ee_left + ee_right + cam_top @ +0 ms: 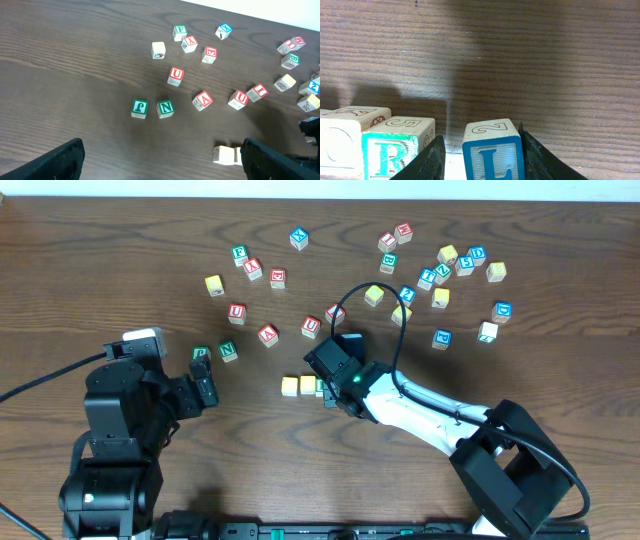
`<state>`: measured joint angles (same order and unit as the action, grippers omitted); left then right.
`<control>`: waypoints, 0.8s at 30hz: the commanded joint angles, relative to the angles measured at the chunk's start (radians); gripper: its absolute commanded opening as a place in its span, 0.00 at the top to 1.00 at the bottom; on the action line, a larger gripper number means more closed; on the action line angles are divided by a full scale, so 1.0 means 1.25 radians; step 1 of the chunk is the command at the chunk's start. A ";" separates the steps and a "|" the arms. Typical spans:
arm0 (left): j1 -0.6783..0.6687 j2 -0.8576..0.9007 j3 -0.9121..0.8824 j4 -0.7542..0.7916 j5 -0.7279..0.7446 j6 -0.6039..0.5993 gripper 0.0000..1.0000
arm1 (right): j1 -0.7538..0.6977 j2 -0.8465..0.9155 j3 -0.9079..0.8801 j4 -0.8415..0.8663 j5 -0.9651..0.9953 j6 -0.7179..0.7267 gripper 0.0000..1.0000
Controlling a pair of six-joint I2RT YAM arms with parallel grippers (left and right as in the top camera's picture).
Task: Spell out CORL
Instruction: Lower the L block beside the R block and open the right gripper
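From my right wrist feed, the L block (492, 150) stands upright with its blue letter facing the camera and reading the right way up. It is a cube, so it has no long axis of its own. It sits at the right end of the row, just beside the R block (395, 147) with a narrow gap between them. The R block's green letter also faces the camera, and it touches a third block (340, 135) whose letter I cannot read.

The right gripper (481, 134) brackets the L block. Its right finger is against the block's side and its left finger is a sliver away, so it is slightly open and not clamped.

Overhead, the row runs left to right near the middle of the worktop (120, 260), with the L block hidden under the arm.

The left gripper (207, 387) is spread wide and holds nothing. It is near two green blocks (152, 108), well apart from the row.
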<state>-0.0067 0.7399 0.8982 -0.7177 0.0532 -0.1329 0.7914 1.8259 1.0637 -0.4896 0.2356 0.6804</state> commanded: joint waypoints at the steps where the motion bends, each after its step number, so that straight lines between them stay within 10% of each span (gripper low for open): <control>1: 0.005 -0.002 0.019 0.000 -0.007 0.007 0.02 | 0.005 0.007 -0.006 -0.002 0.016 0.012 0.58; 24: 0.005 -0.002 0.019 0.000 -0.007 0.007 0.02 | 0.005 0.007 -0.025 0.015 0.040 0.030 0.57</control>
<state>-0.0063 0.7399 0.8982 -0.7177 0.0532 -0.1329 0.7914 1.8259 1.0382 -0.4759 0.2623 0.7002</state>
